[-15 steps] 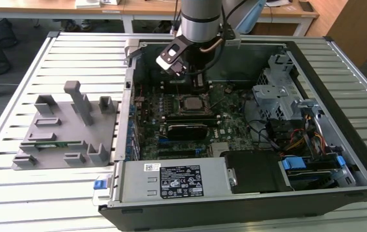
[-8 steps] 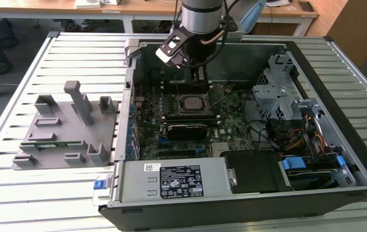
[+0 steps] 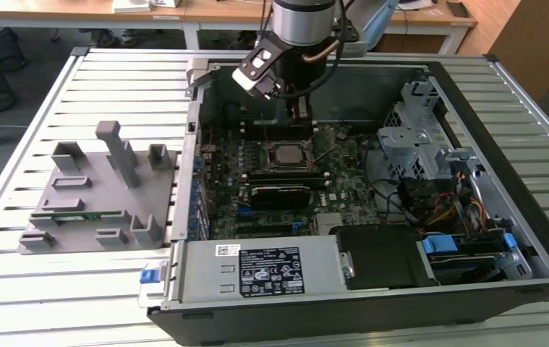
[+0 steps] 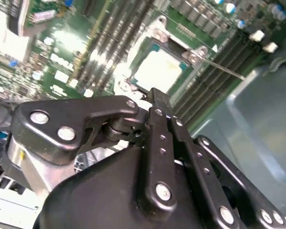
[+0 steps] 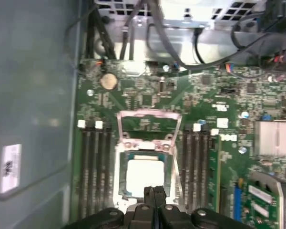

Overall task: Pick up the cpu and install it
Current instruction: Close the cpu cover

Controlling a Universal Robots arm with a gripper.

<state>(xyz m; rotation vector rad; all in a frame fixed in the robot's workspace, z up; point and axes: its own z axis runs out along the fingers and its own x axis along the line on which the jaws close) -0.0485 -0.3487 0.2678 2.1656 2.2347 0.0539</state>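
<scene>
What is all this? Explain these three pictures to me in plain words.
It is one robot arm poised over an open computer case on a slatted table. The exterior view looks on from off the arm; both wrist views ride on the arm and look past its gripper. Its jaws look shut, with nothing between them. Beneath them the cpu, a silvery square, sits in its socket on the green motherboard. A grey holder block stands beside the case.
</scene>
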